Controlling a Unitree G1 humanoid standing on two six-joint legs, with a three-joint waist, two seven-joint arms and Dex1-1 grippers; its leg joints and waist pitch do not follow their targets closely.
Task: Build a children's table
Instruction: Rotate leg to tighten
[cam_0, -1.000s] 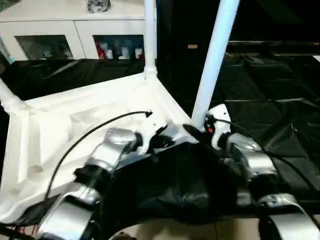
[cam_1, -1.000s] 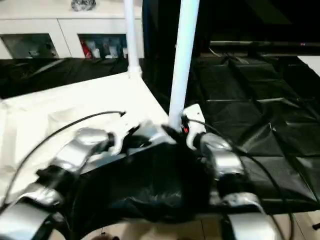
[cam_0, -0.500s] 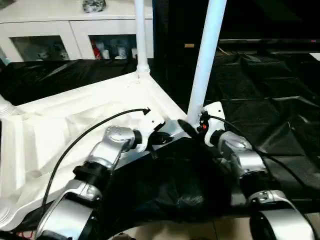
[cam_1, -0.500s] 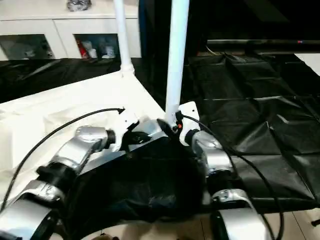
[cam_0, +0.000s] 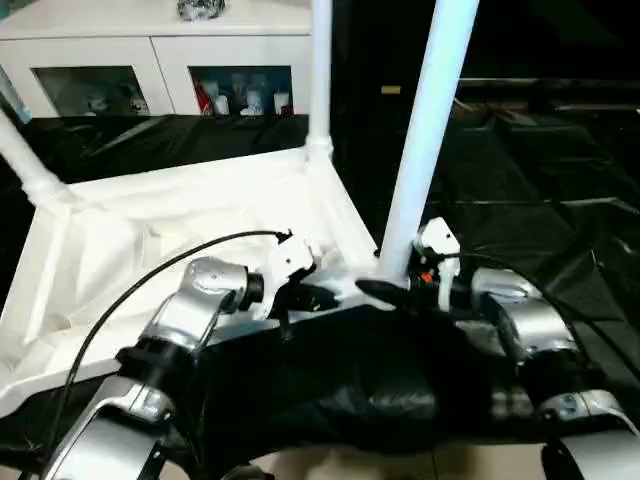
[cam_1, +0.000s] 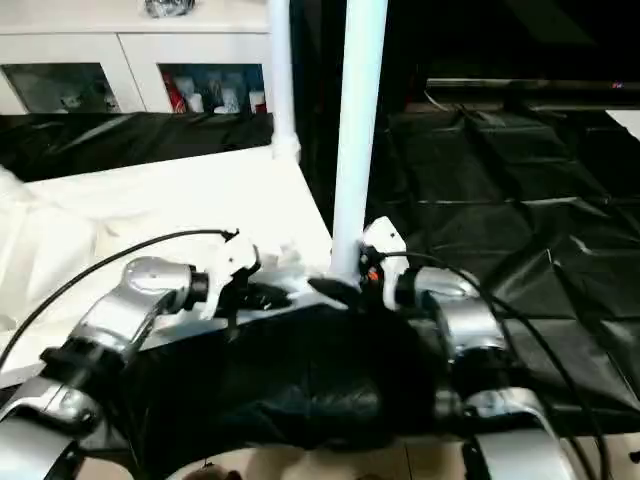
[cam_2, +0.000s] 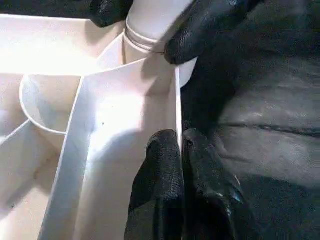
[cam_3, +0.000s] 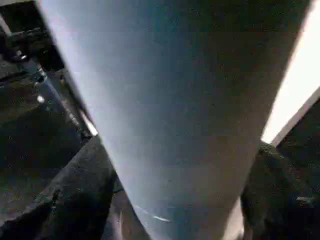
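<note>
Table top (cam_0: 190, 230): white, upside down on black sheeting (cam_0: 540, 180); sits further right in the head views than a second ago, while the cabinet behind has hardly shifted, so the top itself moved. Near leg (cam_0: 425, 130): upright in the near right corner socket, as before; two more legs stand at the far corner (cam_0: 320, 75) and left corner (cam_0: 25, 160). Left gripper (cam_2: 181, 165): fingers narrow, pinching the top's thin rim beside that socket. Right gripper (cam_0: 385, 290): wrapped round the leg's base. Open sheeting lies right of the rim; white cabinet (cam_0: 150, 60) stands behind.
</note>
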